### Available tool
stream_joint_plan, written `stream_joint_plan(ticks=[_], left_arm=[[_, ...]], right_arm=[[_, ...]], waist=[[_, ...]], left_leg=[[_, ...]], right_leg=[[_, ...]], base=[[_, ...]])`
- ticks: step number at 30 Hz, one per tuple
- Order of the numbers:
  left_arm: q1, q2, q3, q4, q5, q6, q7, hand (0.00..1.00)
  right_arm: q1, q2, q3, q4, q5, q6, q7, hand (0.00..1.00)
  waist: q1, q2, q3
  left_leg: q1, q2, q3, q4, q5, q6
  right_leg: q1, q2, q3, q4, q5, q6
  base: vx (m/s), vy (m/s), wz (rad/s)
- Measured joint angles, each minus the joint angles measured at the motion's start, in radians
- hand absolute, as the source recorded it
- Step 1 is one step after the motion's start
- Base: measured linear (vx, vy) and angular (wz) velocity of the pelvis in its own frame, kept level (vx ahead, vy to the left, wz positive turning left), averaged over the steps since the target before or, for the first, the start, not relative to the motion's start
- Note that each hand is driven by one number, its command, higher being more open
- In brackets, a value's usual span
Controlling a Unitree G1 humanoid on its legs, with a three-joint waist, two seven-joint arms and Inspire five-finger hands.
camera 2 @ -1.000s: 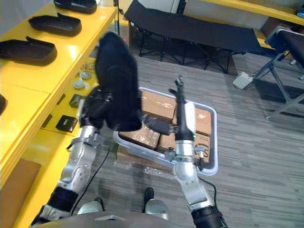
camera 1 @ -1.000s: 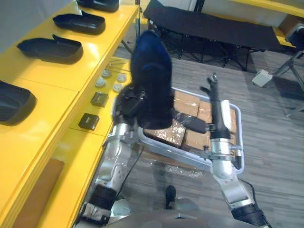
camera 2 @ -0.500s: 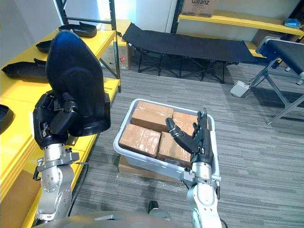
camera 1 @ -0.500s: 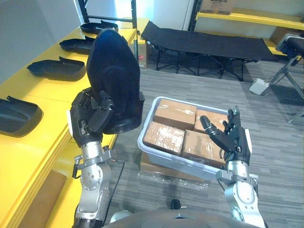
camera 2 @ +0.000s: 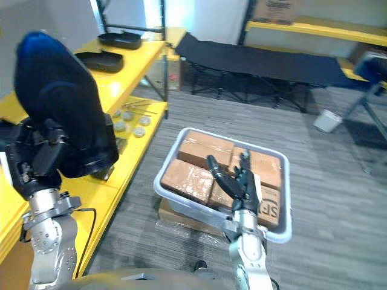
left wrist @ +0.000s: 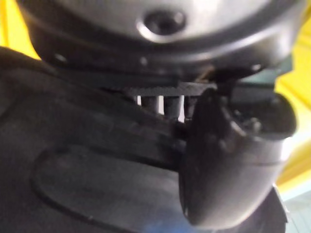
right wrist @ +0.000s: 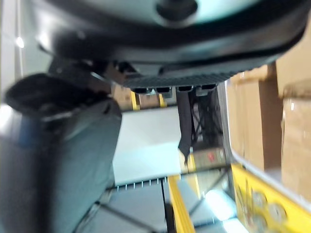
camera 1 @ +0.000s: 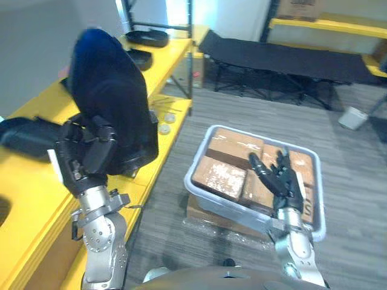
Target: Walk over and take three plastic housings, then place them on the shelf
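Finding: my left hand (camera 1: 87, 157) has its fingers curled round the lower end of one black plastic housing (camera 1: 112, 103). The housing stands upright, raised over the near edge of the yellow shelf (camera 1: 36, 175). The left wrist view shows dark moulding pressed against the thumb. My right hand (camera 1: 279, 176) is empty, fingers straight and spread, above the grey bin (camera 1: 192, 175) of cardboard boxes (camera 1: 227, 175) on the floor.

Shelf condition: a dark shape, most likely a laid housing (camera 1: 24, 136), lies just beside my left hand. The farther housings (camera 1: 145, 37) lie flat near the shelf's far end. Small round parts (camera 1: 164, 121) sit on the lower ledge.

Assessment: the step in hand appears to be setting this housing down.

Recommendation: tip it from upright to flat, matching its neighbours. Bring it over bare yellow surface, apart from the nearest housing. Lower it until its underside bears fully on the shelf. Loosen the fingers only then, since an early release would let the tall shell topple off the edge towards the ledge.
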Motion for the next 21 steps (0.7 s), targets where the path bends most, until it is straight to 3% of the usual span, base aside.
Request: stream_joint_plan(ticks=[2, 4, 5, 7, 11, 16, 18, 19, 20, 21], left_arm=[[0.027, 0.0, 0.008, -0.003, -0.003, 0.0, -0.047, 0.0], [0.046, -0.002, 0.008, -0.003, -0.005, -0.003, -0.066, 0.0], [0.077, -0.003, 0.018, -0.003, -0.013, -0.008, -0.068, 0.0], [0.12, -0.005, 0.047, -0.003, -0.045, -0.01, -0.069, 0.0], [0.18, -0.021, 0.069, -0.011, -0.083, -0.022, -0.086, 0.0], [0.138, -0.018, 0.073, -0.082, -0.079, -0.025, -0.147, 0.0], [0.082, -0.007, 0.084, -0.099, -0.079, -0.027, -0.172, 0.0], [0.046, -0.005, 0.083, -0.103, -0.079, -0.032, -0.179, 0.0], [0.018, -0.005, 0.083, -0.103, -0.077, -0.032, -0.183, 0.0], [0.013, -0.001, 0.084, -0.106, -0.074, -0.033, -0.185, 0.0]], right_arm=[[-0.015, -0.006, 0.008, 0.001, -0.031, 0.0, -0.014, 1.0], [-0.037, -0.044, 0.008, 0.019, -0.037, 0.0, -0.031, 1.0], [-0.063, -0.058, 0.01, 0.043, -0.038, 0.0, -0.028, 1.0], [-0.078, -0.048, 0.011, 0.048, -0.038, -0.007, -0.016, 1.0], [-0.093, -0.035, 0.022, 0.046, -0.036, -0.041, 0.007, 1.0], [-0.196, -0.02, 0.03, 0.042, -0.036, -0.065, -0.014, 1.0], [-0.224, -0.014, 0.028, 0.041, -0.062, -0.073, -0.049, 1.0], [-0.233, -0.014, 0.024, 0.038, -0.088, -0.077, -0.075, 1.0], [-0.231, -0.018, 0.017, 0.038, -0.099, -0.087, -0.097, 1.0], [-0.229, -0.017, 0.016, 0.038, -0.101, -0.087, -0.105, 1.0]], waist=[[-0.002, 0.016, 0.007], [0.014, 0.035, 0.015], [0.04, 0.042, 0.016], [0.06, 0.044, 0.02], [0.062, 0.032, 0.04], [0.062, 0.02, 0.075], [0.069, 0.004, 0.083], [0.068, -0.002, 0.087], [0.064, 0.0, 0.095], [0.059, 0.004, 0.099]], left_leg=[[-0.047, 0.063, 0.176, 0.039, 0.02, 0.039], [-0.059, 0.07, 0.23, 0.04, 0.078, 0.016], [-0.058, 0.052, 0.221, 0.031, 0.078, 0.015], [-0.054, 0.033, 0.219, 0.024, 0.075, 0.019], [-0.037, -0.001, 0.232, 0.023, 0.064, 0.034], [-0.104, -0.004, 0.205, 0.193, -0.024, 0.059], [-0.108, -0.044, 0.177, 0.231, -0.066, 0.07], [-0.1, -0.074, 0.151, 0.229, -0.074, 0.083], [-0.092, -0.109, 0.116, 0.223, -0.077, 0.094], [-0.084, -0.115, 0.101, 0.215, -0.075, 0.102]], right_leg=[[0.057, -0.016, -0.19, 0.001, -0.012, 0.009], [0.089, -0.029, -0.276, 0.008, -0.033, 0.037], [0.091, -0.053, -0.29, 0.032, -0.042, 0.047], [0.088, -0.082, -0.293, 0.059, -0.054, 0.053], [0.08, -0.126, -0.28, 0.1, -0.072, 0.065], [0.059, -0.215, -0.287, 0.263, -0.15, 0.089], [0.071, -0.287, -0.312, 0.362, -0.195, 0.111], [0.056, -0.347, -0.306, 0.49, -0.196, 0.093], [-0.02, -0.415, -0.221, 0.681, -0.146, -0.053], [-0.063, -0.425, -0.141, 0.752, -0.092, -0.125]], base=[[0.0, -0.001, 2.19], [-0.01, 0.105, 1.71], [-0.03, 0.167, 0.93], [0.01, 0.18, 0.2], [0.03, 0.146, -0.06], [0.02, 0.121, 0.14], [0.06, 0.144, 0.58], [0.09, 0.2, 0.86], [0.08, 0.17, 0.93], [0.1, 0.217, 0.95]])
